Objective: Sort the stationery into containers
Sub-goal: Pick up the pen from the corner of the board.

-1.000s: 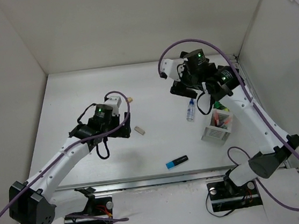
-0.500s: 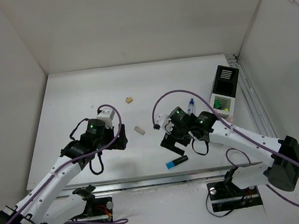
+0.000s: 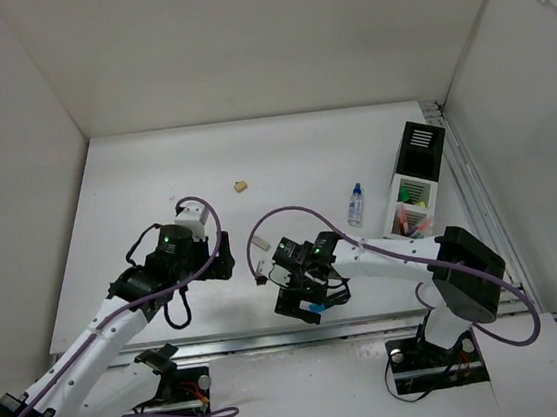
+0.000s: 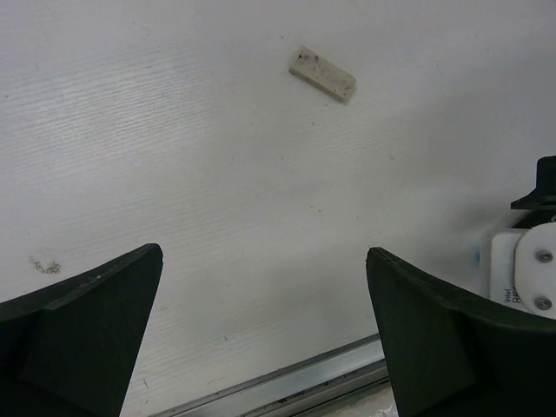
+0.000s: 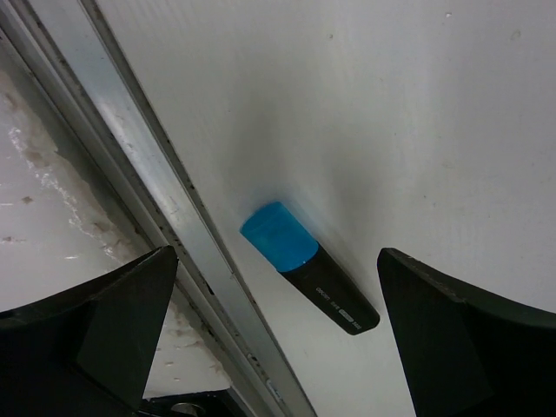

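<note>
A blue-capped black highlighter [image 5: 309,268] lies flat on the table beside the near rail. My right gripper [image 5: 276,254] hovers open over it, one finger on each side and neither touching; from above only the blue cap [image 3: 317,308] shows under that gripper [image 3: 309,301]. My left gripper [image 4: 265,254] is open over bare table, with a white eraser [image 4: 322,73] lying ahead of it. The three-section organizer [image 3: 420,142] stands at the right with pens [image 3: 416,223] in its nearest white section. A glue bottle [image 3: 356,205] and a tan eraser [image 3: 242,184] lie loose.
A metal rail [image 3: 233,342] runs along the table's near edge, close to the highlighter [image 5: 130,156]. White walls enclose the table at the back and on both sides. The right arm's white wrist housing [image 4: 521,269] shows at the right of the left wrist view.
My right arm has swung from the organizer at the back right down to the near edge, ending over the blue highlighter. The left arm drew back toward the near left. Both grippers stayed open.
</note>
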Controlling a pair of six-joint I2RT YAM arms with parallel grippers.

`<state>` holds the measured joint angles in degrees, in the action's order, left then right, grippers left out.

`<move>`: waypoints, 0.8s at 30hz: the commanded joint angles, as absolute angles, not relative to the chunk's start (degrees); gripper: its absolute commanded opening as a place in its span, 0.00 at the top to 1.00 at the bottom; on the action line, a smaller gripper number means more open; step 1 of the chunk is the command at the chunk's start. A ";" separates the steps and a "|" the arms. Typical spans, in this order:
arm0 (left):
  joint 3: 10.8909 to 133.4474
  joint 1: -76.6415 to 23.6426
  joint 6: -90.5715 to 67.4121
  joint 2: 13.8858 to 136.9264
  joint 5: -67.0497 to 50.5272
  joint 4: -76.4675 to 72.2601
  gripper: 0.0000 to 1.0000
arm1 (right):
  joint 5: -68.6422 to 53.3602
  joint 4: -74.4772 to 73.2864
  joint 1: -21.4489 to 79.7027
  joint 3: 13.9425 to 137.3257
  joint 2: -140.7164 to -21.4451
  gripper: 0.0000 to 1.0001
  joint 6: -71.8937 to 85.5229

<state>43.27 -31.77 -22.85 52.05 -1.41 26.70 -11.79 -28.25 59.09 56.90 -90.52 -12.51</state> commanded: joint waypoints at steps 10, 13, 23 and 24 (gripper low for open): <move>44.73 -31.90 -23.03 53.18 2.28 25.40 0.00 | -5.98 -36.03 59.94 58.89 -94.03 0.02 -22.93; 45.35 -31.90 -22.59 52.74 2.02 25.58 0.00 | -4.66 -36.47 59.94 59.06 -96.76 0.02 -23.12; 46.93 -31.90 -21.97 55.72 3.69 25.22 0.01 | -5.44 -34.19 55.46 61.61 -105.20 0.35 -21.98; 47.46 -31.90 -22.06 56.07 3.87 25.40 0.01 | -5.71 -33.58 55.02 62.13 -105.90 0.59 -21.54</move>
<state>43.55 -31.81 -22.76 54.92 2.50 27.11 -5.37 -37.10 58.28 60.99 -102.85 -21.91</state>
